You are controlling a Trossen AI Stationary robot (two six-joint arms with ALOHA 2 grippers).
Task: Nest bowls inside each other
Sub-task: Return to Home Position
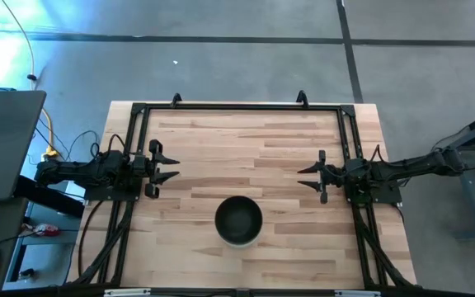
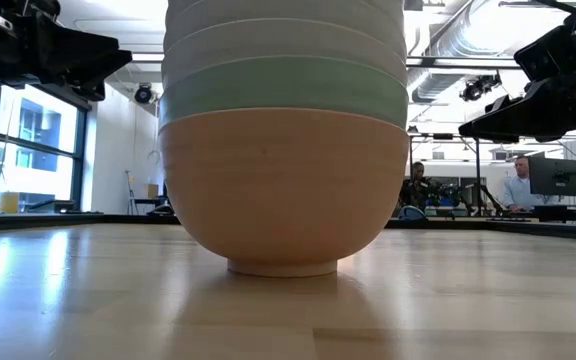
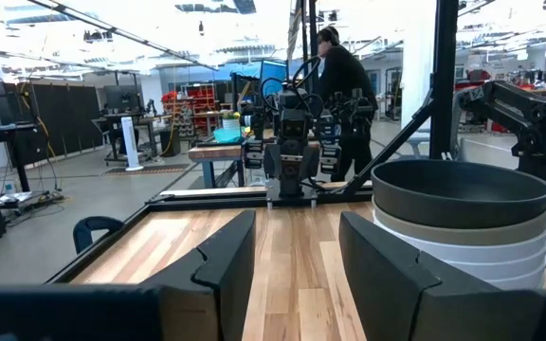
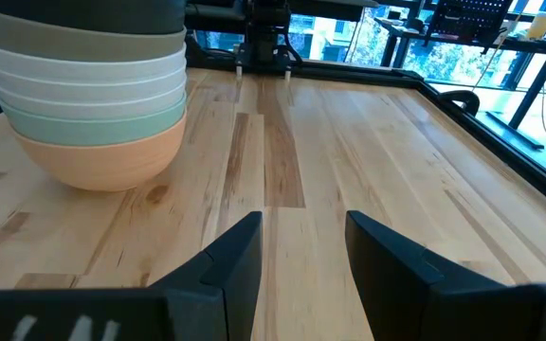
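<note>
The left end effector (image 1: pixel 165 164) hangs over the bench (image 1: pixel 246 136) near its left side. Its two fingers (image 3: pixel 218 265) are partly open, with only bench wood showing between them. The right end effector (image 1: pixel 310 176) hangs near the other side and faces the left one. Its fingers (image 4: pixel 233 254) are partly open too, with only wood between them.

The stack of bowls (image 1: pixel 238 220) stands on the bench between the two end effectors, but not on the line from one to the other. It is ahead of each one and off to the side, nearer the bench edge at the bottom of the high view. It is well apart from both, and no finger touches it.

All six bowls sit one inside the next. The peach-orange bowl (image 4: pixel 102 156) is at the bottom, with its foot on the wood. Inside it sits the mint green bowl (image 4: pixel 98 123). In that one sit the two white bowls (image 4: pixel 88 80), each in the one below. In the top white one sits the olive-grey bowl (image 4: pixel 74 40). In that one sits the black bowl (image 3: pixel 461 189), which is on top. Only a band of rim peeks out from each inner bowl. From above, just the black bowl's dark round inside shows. The stack stands up straight.

A black frame (image 1: pixel 237 107) runs around the bench. In the room past the bench, people (image 2: pixel 518 185) sit at desks. A person (image 3: pixel 344 66) in dark clothes stands farther off among other benches.
</note>
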